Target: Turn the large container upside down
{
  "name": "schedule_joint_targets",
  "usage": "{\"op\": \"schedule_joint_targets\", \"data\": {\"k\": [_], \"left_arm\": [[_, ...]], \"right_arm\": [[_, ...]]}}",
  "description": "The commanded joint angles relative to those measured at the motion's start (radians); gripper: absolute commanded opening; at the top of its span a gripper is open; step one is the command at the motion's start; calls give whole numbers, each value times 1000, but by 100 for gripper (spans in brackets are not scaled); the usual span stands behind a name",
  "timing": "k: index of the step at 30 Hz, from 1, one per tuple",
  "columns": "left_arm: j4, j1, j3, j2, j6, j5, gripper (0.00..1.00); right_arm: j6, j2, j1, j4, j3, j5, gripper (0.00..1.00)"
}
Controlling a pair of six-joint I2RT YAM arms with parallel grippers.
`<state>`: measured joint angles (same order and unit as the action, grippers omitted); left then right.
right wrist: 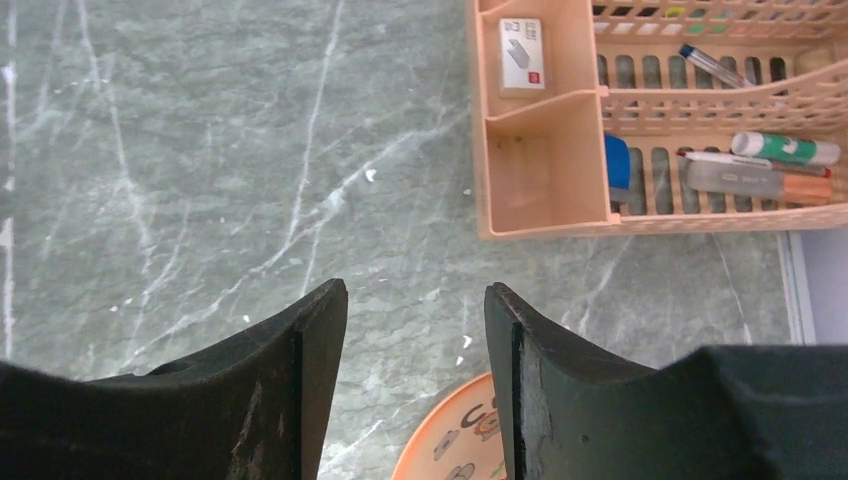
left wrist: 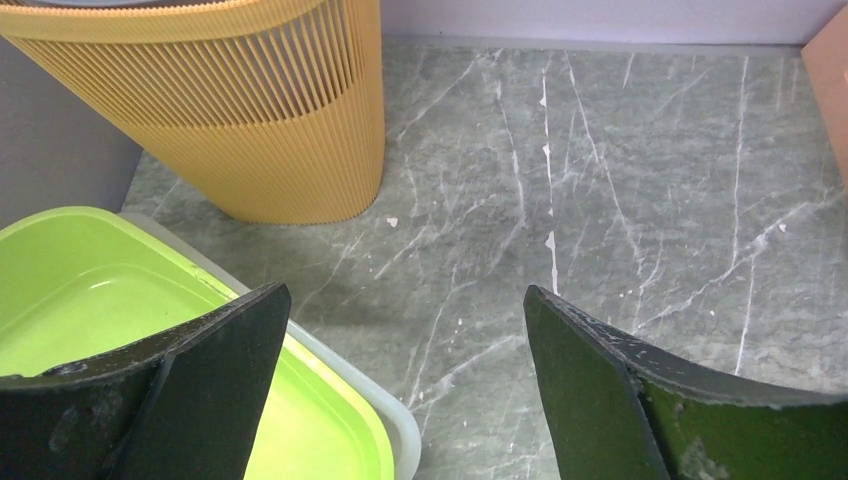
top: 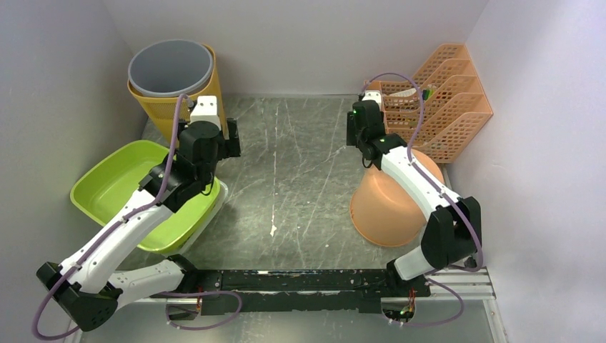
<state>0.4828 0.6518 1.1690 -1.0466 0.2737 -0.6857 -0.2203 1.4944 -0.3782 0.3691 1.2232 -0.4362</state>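
The large orange container (top: 386, 207) stands on the right of the table with its wide rim down and its base up. Its printed base shows at the bottom of the right wrist view (right wrist: 450, 450). My right gripper (top: 354, 130) hovers above and beyond it, open and empty, with its jaws (right wrist: 415, 290) apart over bare table. My left gripper (top: 231, 140) is open and empty over the right edge of a green tub (top: 114, 179). In the left wrist view its jaws (left wrist: 405, 300) are wide apart.
The green tub (left wrist: 90, 300) sits nested in a pale tub at the left. A yellow ribbed basket (top: 187, 107) holding a grey bin (top: 170, 66) stands at the back left. An orange desk organizer (top: 446, 100) with pens stands at the back right.
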Motion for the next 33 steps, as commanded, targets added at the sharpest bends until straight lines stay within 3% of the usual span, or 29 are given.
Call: {"op": "schedule_joint_targets", "data": {"k": [1, 6, 8, 13, 23, 33], "left_arm": [[-25, -3, -15, -11, 11, 16, 99], [-42, -3, -18, -39, 3, 18, 99], [-47, -3, -20, -49, 2, 21, 99], [-46, -4, -21, -61, 12, 22, 99], [-32, -4, -41, -30, 16, 6, 99], [-25, -3, -70, -11, 30, -4, 99]], "right_arm": [[21, -54, -11, -22, 40, 62, 54], [69, -118, -89, -14, 99, 134, 55], [75, -138, -138, -20, 109, 152, 63], [29, -135, -221, -27, 91, 183, 68], [-115, -83, -338, -191, -231, 194, 69], [-324, -233, -336, -159, -523, -17, 68]]}}
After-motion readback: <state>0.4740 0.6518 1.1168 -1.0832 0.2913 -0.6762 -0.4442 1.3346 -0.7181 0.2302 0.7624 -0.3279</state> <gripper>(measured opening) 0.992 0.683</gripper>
